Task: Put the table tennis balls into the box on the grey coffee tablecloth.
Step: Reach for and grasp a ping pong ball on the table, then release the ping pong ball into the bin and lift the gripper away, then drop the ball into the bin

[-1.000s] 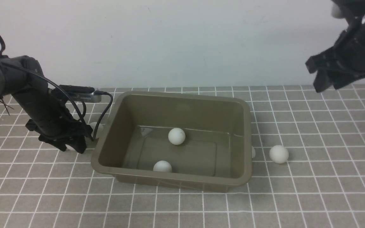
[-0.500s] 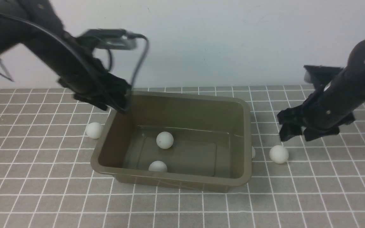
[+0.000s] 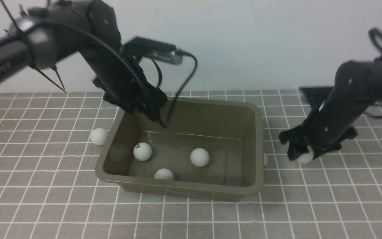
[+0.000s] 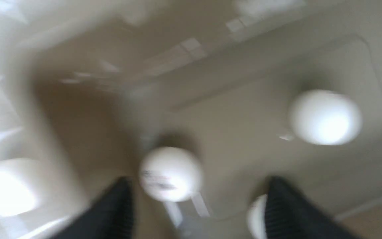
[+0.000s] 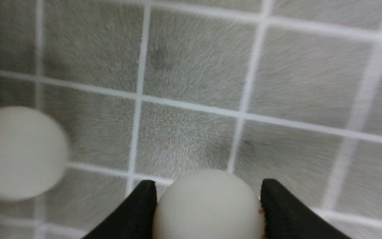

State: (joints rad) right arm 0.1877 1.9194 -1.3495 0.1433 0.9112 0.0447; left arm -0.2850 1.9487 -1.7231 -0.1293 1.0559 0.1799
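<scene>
While the right arm bends steeply down to the tabletop, the right pincer (image 3: 301, 155) is closed about the held ball (image 3: 306, 156), one black finger (image 5: 138, 212) pressed to each side of it; this table tennis ball sits low at the grey coffee tablecloth (image 3: 45, 199), and whether it touches the cloth cannot be told. The left arm reaches in from the left, elbow high, cable looping off its wrist; the left pincer (image 3: 154, 118) points down over the far left corner of the box (image 3: 257, 186), jaws standing wide with nothing between them, though its wrist view is blurred.

The olive-grey box is topless and holds three balls, all lower than the left pincer; the near ball (image 3: 163, 174) lies by the front wall; the marked ball (image 3: 142, 151), with dark print on it, lies almost straight beneath that pincer; the middle ball (image 3: 199, 157) rests on the floor toward the right pincer's side.

Between the right pincer and the box, the hidden ball (image 3: 265, 159) sits just beside the box's right wall, mostly covered by the rim; the outer ball (image 3: 98, 136) lies on the cloth outside the left wall, left of the left pincer. The gridded cloth covers the whole tabletop; beyond both pincers stands a plain pale wall (image 3: 244, 43).
</scene>
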